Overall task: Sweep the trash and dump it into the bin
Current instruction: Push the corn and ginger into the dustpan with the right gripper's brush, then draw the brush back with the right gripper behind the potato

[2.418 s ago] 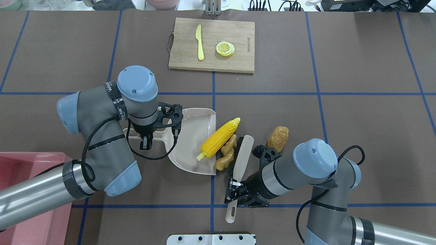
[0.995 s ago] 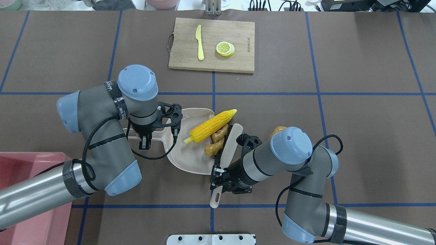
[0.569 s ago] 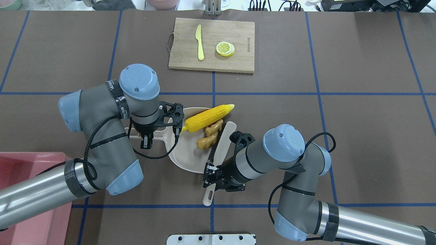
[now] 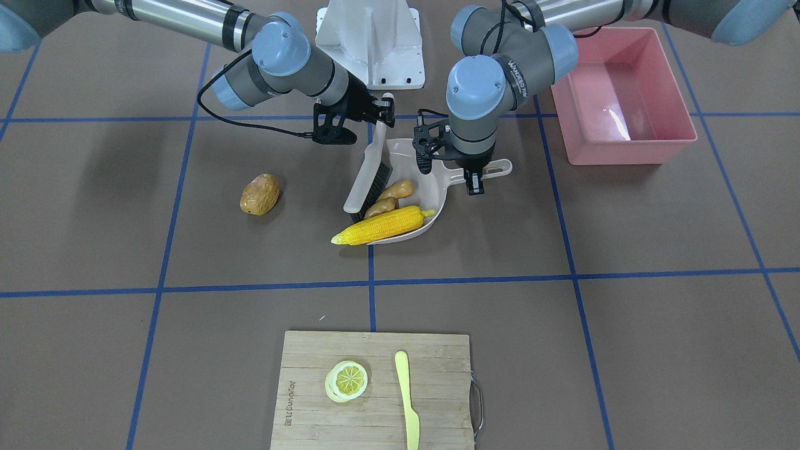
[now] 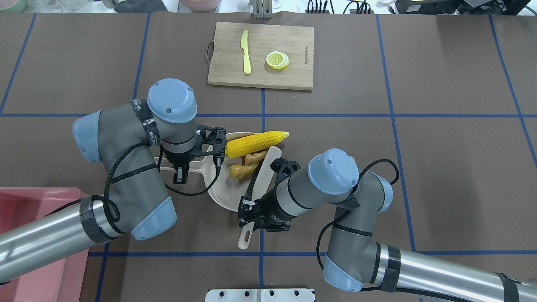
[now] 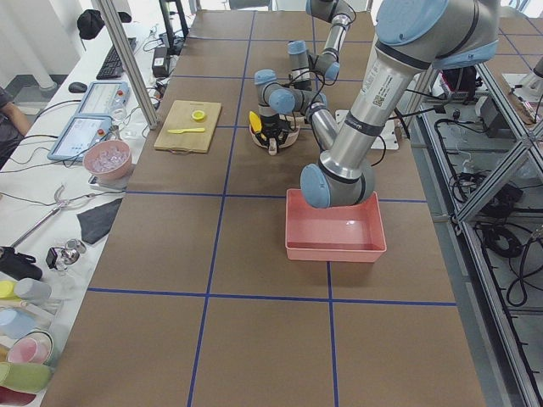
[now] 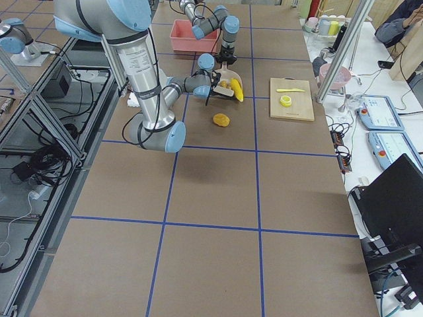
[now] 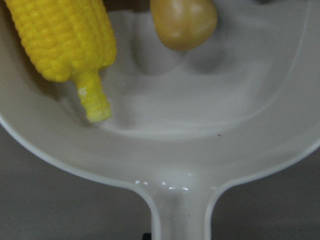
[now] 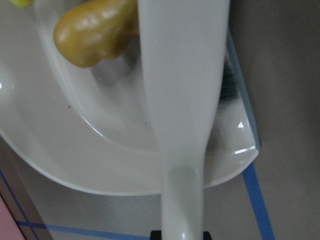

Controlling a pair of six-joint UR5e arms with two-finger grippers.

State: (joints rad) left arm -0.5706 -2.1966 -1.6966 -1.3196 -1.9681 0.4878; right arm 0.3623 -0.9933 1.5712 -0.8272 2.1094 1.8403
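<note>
1. Yellow corn [image 5: 256,142] and ginger [image 5: 245,165] lie in the dustpan [image 5: 222,193].
2. We see the potato [image 4: 259,194] apart on the table [image 5: 440,167].
3. Our left gripper [image 5: 180,172] clamps the dustpan's handle; our right gripper [image 5: 251,214] grasps the brush [image 5: 265,176].
4. The bin [image 4: 631,153] stands on the table's left part.

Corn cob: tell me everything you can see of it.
The corn cob is a long yellow plastic-looking toy, kernelled, with a tapered tip and short stalk stub. It lies on its side in the beige dustpan, stub inside, tip overhanging the open mouth. The ginger root lies close beside it.
</note>
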